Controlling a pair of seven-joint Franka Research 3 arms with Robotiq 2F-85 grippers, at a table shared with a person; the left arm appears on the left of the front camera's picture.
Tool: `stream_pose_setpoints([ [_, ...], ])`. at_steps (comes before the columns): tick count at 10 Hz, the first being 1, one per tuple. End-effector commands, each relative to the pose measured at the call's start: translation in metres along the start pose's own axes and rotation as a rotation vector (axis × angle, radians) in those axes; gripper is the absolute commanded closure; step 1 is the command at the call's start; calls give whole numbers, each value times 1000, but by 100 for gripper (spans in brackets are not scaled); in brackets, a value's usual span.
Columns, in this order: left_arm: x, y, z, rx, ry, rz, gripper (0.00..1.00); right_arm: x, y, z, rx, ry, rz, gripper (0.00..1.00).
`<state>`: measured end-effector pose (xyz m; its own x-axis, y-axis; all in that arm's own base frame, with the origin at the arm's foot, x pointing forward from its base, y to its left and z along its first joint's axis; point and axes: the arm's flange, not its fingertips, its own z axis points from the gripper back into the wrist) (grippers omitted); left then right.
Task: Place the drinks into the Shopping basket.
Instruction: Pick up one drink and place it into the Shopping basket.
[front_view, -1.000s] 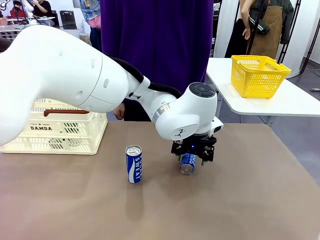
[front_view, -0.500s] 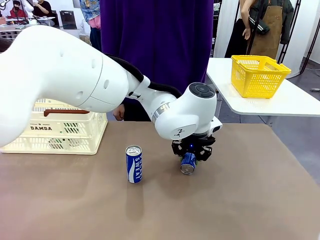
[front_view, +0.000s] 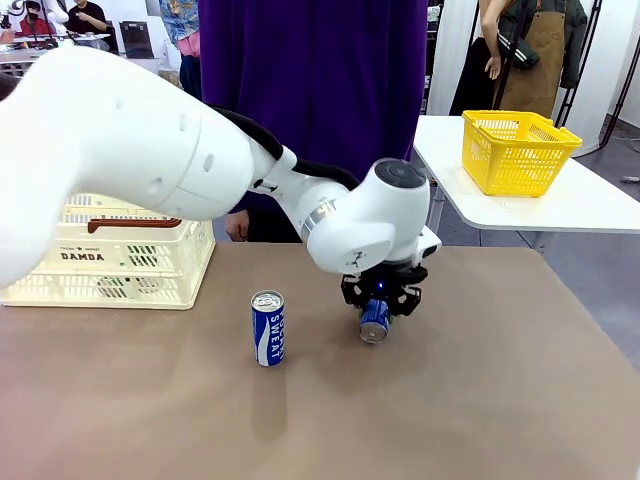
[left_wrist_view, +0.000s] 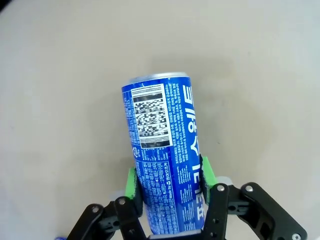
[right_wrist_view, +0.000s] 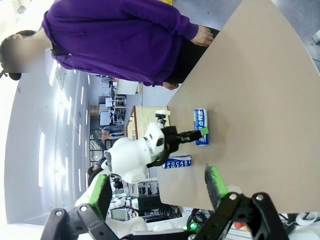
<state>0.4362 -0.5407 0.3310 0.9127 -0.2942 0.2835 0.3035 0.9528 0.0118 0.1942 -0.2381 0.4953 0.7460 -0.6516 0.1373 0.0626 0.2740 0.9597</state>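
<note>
My left gripper (front_view: 379, 303) reaches across the middle of the brown table and is shut on a blue drink can (front_view: 374, 321), which is tilted with its silver top toward the camera, at or just above the tabletop. In the left wrist view the green pads (left_wrist_view: 131, 182) press both sides of this can (left_wrist_view: 162, 150). A second blue can (front_view: 267, 327) stands upright to its left. The cream Shopping basket (front_view: 70, 290) sits at the table's far left. My right gripper (right_wrist_view: 157, 192) is open with nothing between its fingers, looking from afar at the held can (right_wrist_view: 200, 120) and the standing can (right_wrist_view: 177, 163).
A person in a purple top (front_view: 310, 90) stands at the far edge, one hand (front_view: 237, 224) near the basket. A yellow mesh basket (front_view: 517, 150) rests on a white side table (front_view: 600, 205) at the back right. Bare tabletop lies in front of the cans.
My left gripper has shut on the lying blue can. The upright can and the basket have not moved.
</note>
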Motion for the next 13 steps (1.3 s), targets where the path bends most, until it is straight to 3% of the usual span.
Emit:
stream_pose_setpoints([
  [1,11,36,81,-80,21,6,100,3,1,0,26,-8,26,0],
  [3,-12,56,151,-192,12,-53,100,3,1,0,26,-8,26,0],
  [4,-37,62,173,-258,61,-144,100,3,1,0,26,-8,26,0],
  [7,-96,69,200,-279,-71,-207,100,3,1,0,26,-8,26,0],
  [8,-102,67,202,-291,-99,-207,100,3,1,0,26,-8,26,0],
  [9,-76,48,205,-248,-21,-182,100,3,1,0,26,-8,26,0],
  [13,-86,52,197,-249,-25,-187,100,3,1,0,26,-8,26,0],
])
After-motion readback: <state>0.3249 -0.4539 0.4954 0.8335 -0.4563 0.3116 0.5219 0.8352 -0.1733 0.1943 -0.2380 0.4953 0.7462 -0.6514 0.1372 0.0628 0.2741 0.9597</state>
